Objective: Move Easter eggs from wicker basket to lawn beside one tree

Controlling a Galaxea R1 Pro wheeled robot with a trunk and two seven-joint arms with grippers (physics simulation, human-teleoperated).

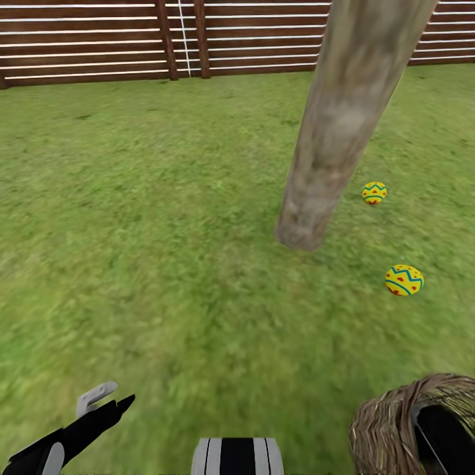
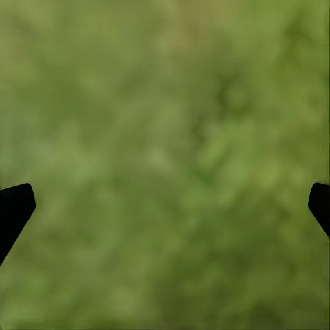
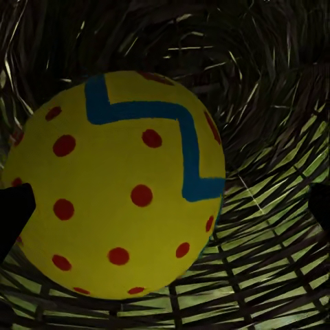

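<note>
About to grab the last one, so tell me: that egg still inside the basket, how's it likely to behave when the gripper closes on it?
The egg looks smooth and rounded, so it may squirt sideways from the right gripper, whose fingertips sit wide at either side. Loose on the wicker basket weave, it would probably roll if nudged. It looks rigid, so probably no squashing.

The lawn (image 1: 145,251) is viewed from head height, angled forward and down, fence (image 1: 99,39) at 12 o'clock. Blurry grass (image 2: 165,151) is faced point-blank from the left wrist. The basket (image 1: 386,429), at 5 o'clock overhead, is seen from inside (image 3: 268,227) up close.
</note>
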